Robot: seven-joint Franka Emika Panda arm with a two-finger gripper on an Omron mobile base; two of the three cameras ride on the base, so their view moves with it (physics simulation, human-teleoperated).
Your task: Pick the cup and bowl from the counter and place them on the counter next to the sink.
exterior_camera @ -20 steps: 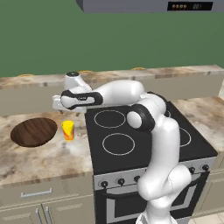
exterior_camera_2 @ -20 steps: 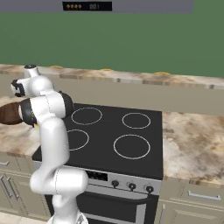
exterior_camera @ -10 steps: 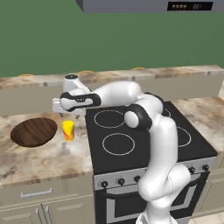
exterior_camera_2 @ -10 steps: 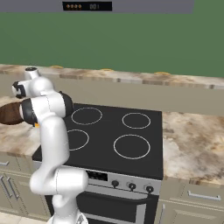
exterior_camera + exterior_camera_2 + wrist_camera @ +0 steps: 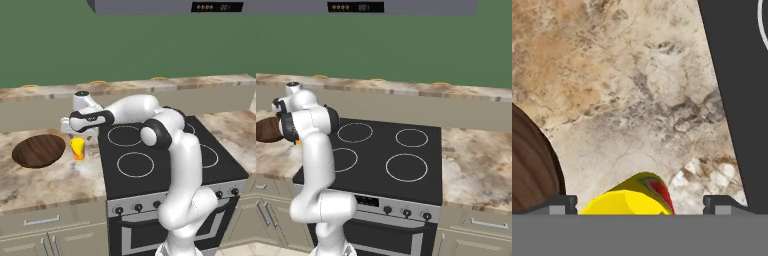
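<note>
I am looking over the desk (image 5: 55, 182), the marbled stone filling the lower left of the left base view, with the black stovetop (image 5: 165, 160) taking up the centre beside it. The bowl (image 5: 39, 150) is lying at the far left of that frame, and the cup (image 5: 77, 149) is standing upright just to its right, apart from it and close to the stovetop's left edge. I am holding the gripper (image 5: 75, 131) directly above the cup, pointing down.

In the hand view the cup (image 5: 632, 196) is sitting at bottom centre, between the two fingers (image 5: 559, 204), which are spread wide and gripping nothing. Its long axis is running straight up toward the hand, so I judge a plain vertical descent will bring the fingers down on either side of it. Room is tight: the bowl (image 5: 532, 165) is crowding the left finger, the stovetop (image 5: 737, 100) the right.
</note>
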